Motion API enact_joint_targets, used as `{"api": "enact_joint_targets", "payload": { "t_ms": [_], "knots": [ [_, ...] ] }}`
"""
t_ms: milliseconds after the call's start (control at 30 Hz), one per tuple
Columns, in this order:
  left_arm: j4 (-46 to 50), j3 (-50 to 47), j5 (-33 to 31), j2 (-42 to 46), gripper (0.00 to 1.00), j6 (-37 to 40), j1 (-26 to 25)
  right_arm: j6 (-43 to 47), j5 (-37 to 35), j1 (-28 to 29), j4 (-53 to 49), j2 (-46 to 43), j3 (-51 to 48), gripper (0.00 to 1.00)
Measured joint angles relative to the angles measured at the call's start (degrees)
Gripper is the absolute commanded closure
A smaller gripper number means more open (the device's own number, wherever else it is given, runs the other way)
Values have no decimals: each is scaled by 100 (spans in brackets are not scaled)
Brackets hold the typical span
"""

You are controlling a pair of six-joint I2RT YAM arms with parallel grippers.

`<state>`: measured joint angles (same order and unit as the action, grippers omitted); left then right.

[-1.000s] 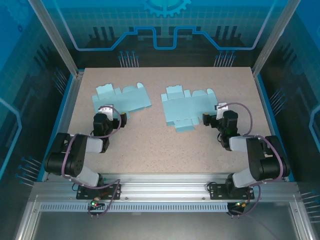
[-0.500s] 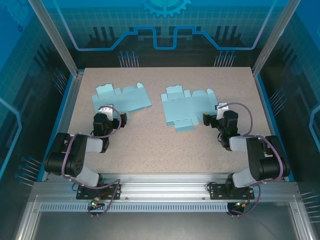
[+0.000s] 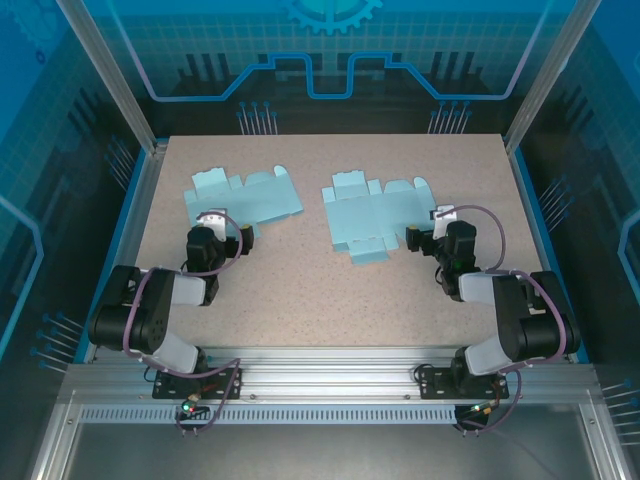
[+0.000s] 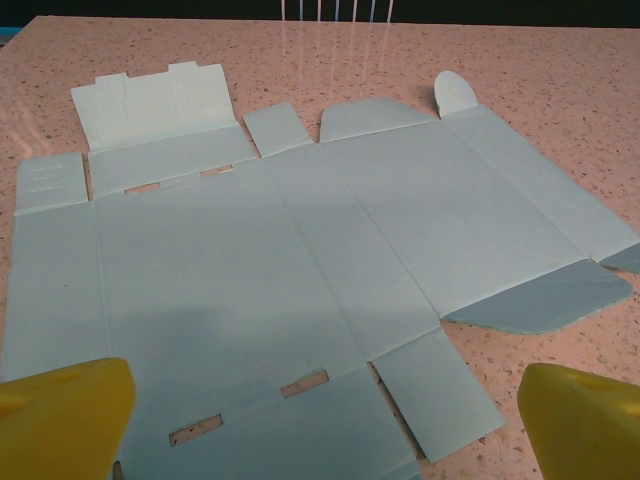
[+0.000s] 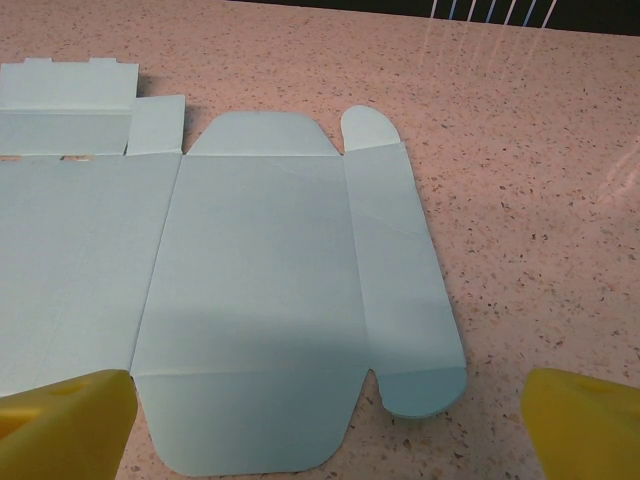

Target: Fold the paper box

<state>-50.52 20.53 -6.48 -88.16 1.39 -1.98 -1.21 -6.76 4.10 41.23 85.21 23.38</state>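
Looking like zero progress so far: the left box blank (image 3: 243,197) and right box blank (image 3: 372,215) both lie flat and unfolded on the table (image 3: 300,290). The left gripper (image 3: 212,225) and right gripper (image 3: 440,222) sit spread wide, empty, near their sheets. Every fold's left to do.

Speckled beige table (image 3: 330,290); two flat pale-blue box blanks lying apart: left blank (image 3: 245,197), right blank (image 3: 368,220).

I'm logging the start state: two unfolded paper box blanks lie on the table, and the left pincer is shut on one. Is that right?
Not quite: the left pincer is open, gripping nothing, as the left wrist view shows. The left blank and right blank do lie unfolded on the table.
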Motion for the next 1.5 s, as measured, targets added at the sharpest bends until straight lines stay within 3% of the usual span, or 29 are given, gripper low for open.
{"api": "enact_joint_targets", "payload": {
  "t_ms": [1133,1333,1500],
  "knots": [
    [190,116,-20,42,1,-2,17,42,146,-2,-26,2,66,0],
    [984,354,-262,848,1,-72,15,68,181,-2,-197,-15,192,0],
    [1596,459,-444,1860,1,-568,11,-50,-107,-2,-1040,-483,461,0]
  ]
}}
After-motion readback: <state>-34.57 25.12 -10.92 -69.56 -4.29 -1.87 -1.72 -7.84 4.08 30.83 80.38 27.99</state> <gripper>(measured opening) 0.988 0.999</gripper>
